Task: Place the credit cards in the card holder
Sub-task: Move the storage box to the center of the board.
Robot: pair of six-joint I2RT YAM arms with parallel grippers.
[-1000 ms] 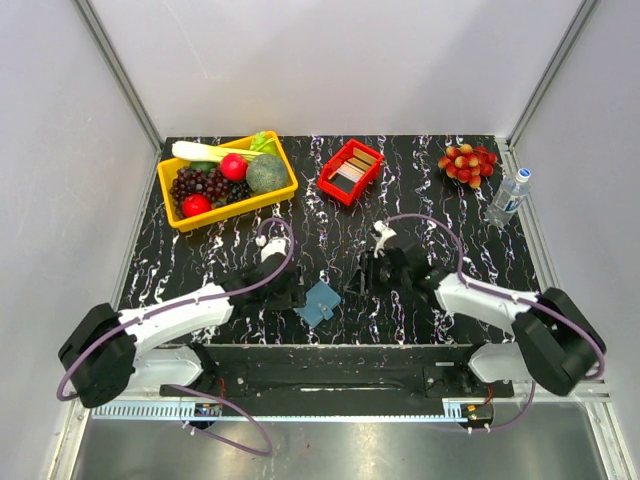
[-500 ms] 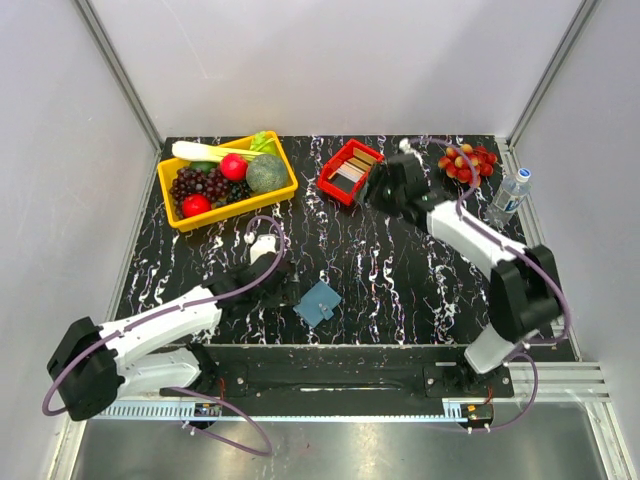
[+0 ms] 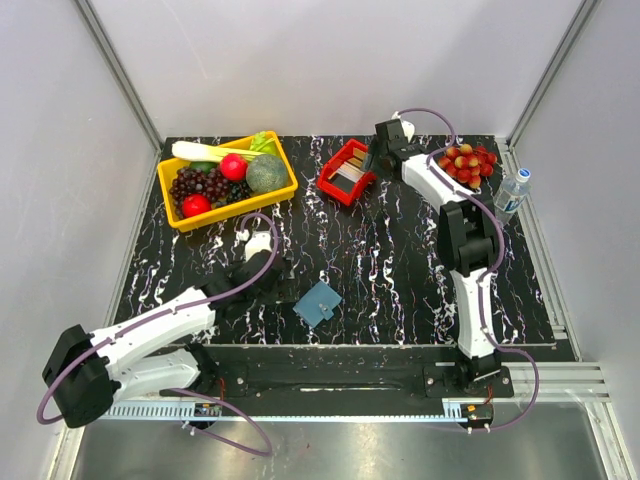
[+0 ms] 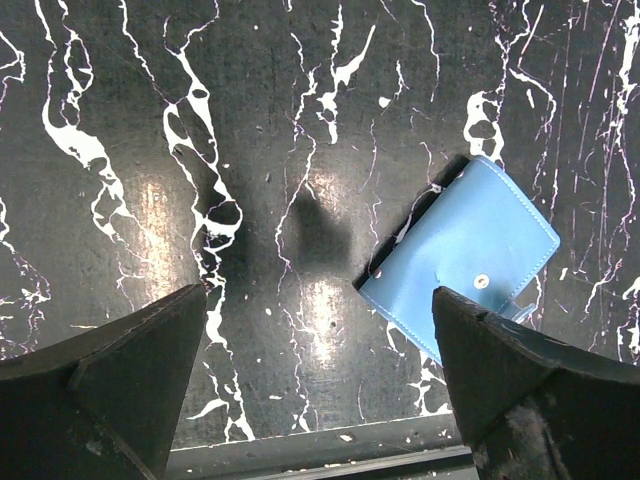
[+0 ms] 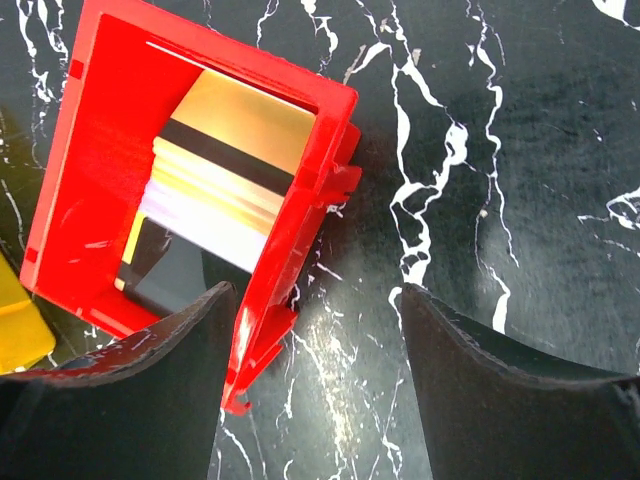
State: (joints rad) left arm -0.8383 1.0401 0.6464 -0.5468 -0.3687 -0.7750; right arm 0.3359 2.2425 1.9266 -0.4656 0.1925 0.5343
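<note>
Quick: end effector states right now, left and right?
Left end effector: open, empty.
Right end effector: open, empty, over the edge of the red tray.

Fingers spread, the right tool hangs over one wall of the red tray holding credit cards.

The table top is noted as black, white-veined and glossy. The card holder is seen as smooth, matt, leather-like. The red tray is judged glossy plastic; the credit cards inside it, smooth.
</note>
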